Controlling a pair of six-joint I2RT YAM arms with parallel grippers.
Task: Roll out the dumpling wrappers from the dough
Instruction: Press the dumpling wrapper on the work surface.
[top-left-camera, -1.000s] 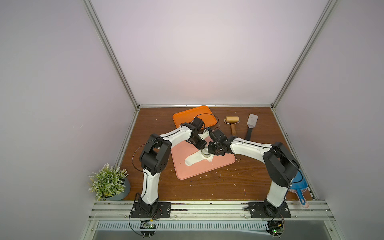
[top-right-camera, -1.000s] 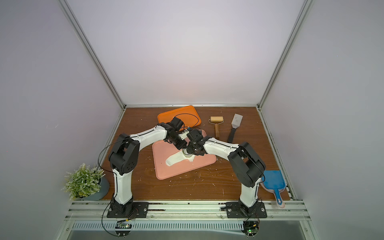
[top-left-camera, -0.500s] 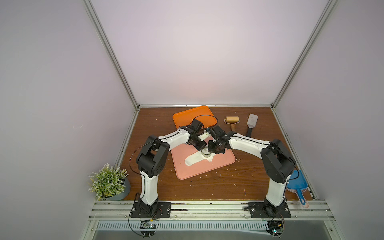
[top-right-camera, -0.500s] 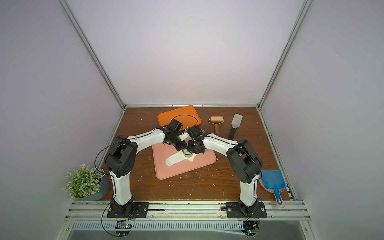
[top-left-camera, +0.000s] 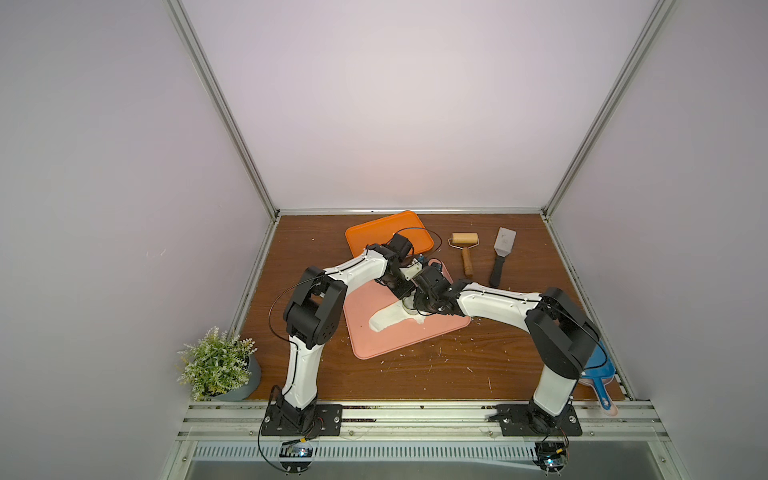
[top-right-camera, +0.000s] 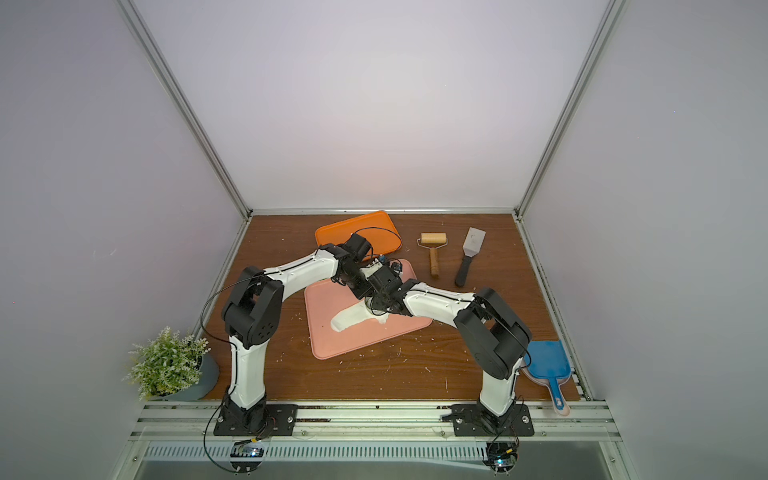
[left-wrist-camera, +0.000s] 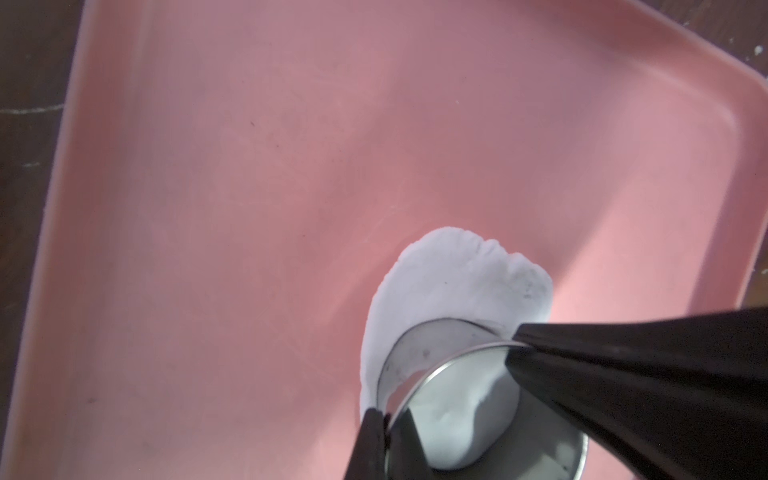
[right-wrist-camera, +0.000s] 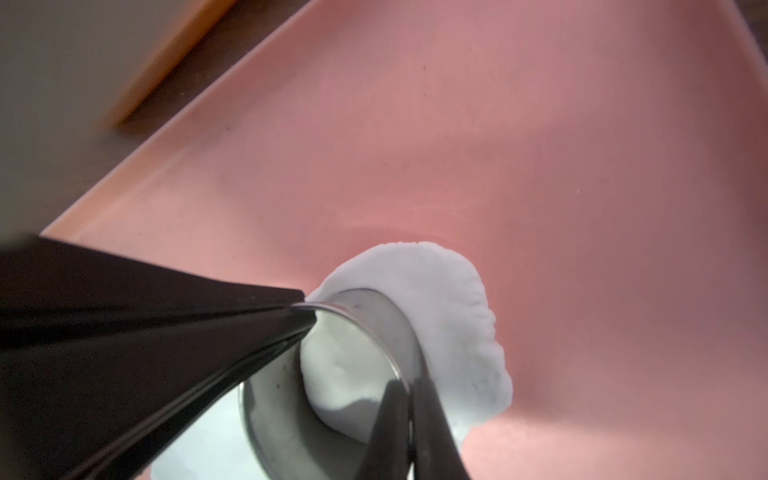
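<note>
On the pink tray (top-left-camera: 374, 349) lies a white dough sheet (top-left-camera: 386, 322), long and uneven in outline. A metal ring cutter (top-left-camera: 409, 307) stands on the sheet's far end, with dough inside it. My left gripper (top-left-camera: 405, 296) comes down on the ring from the back left, and the left wrist view has this gripper (left-wrist-camera: 386, 415) shut on the ring's rim (left-wrist-camera: 419, 353). From the right, my right gripper (top-left-camera: 415, 309) reaches the same ring. In the right wrist view that gripper (right-wrist-camera: 411, 386) pinches the opposite rim (right-wrist-camera: 374, 307). Dumpling wrappers are out of view.
An orange tray (top-left-camera: 374, 232) lies behind the pink one. A wooden rolling pin (top-left-camera: 465, 245) and a metal spatula (top-left-camera: 500, 255) lie at the back right. A blue dustpan (top-left-camera: 598, 370) sits front right, a potted plant (top-left-camera: 216, 365) front left. Dough crumbs dot the wooden table.
Both wrists have shifted slightly above the ring cutter. The ring stays on the far end of the dough sheet, and both grips hold.
</note>
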